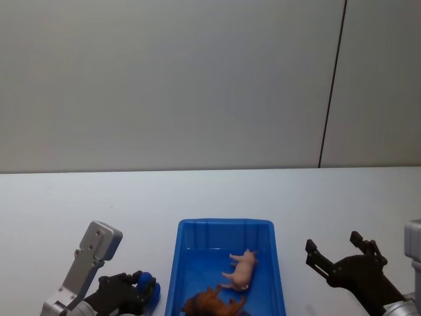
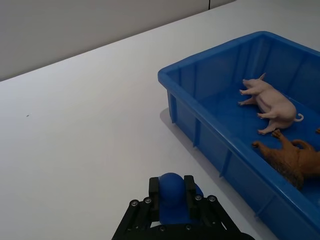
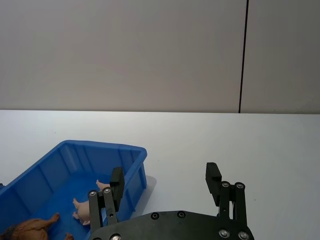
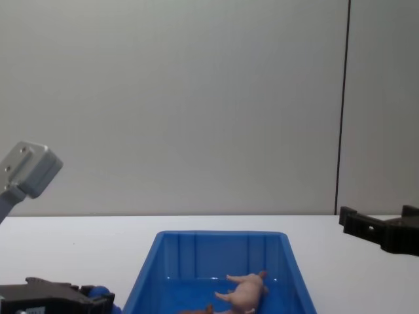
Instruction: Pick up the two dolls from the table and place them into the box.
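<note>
— Where are the dolls?

— A blue one is in my left gripper, outside the box; a pig and a lion lie in the box, on its floor. The pig is on its side near the middle, legs out. The lion lies just beside it, at the end of the box nearest me; from my head it is partly cut off, so I cannot tell whether they touch.

— And your grippers?

— My right gripper hangs over the bare table to the right of the box, its fingers spread wide, nothing between them. My left gripper sits low, left of the box, its fingers drawn close with a blue doll between them.

— Is either touching the box?

— No, both are clear of its walls.
</note>
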### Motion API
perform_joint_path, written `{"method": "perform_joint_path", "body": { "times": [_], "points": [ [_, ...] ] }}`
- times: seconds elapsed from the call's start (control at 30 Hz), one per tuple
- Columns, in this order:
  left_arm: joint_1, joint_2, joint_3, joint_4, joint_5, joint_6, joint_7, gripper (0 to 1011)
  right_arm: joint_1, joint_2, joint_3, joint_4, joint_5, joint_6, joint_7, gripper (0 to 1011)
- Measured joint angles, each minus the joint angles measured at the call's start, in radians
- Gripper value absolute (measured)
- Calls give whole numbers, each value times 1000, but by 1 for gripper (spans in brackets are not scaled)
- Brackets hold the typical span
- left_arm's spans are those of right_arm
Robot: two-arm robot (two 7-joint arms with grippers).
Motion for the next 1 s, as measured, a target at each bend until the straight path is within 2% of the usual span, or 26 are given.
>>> {"method": "perform_joint_path", "body": {
  "times": [0.27,0.63,1.0],
  "points": [
    [2,3,-5,-14,9,-32,2,241,0,0,0,0,0,0,0,1001],
    [-6,13,-16,-84,57,-66,14,181,0,0,0,0,0,0,0,1001],
    [-38,-1,-14,-140,96,-112,-50,109,0,0,0,0,0,0,0,1001]
  ]
}}
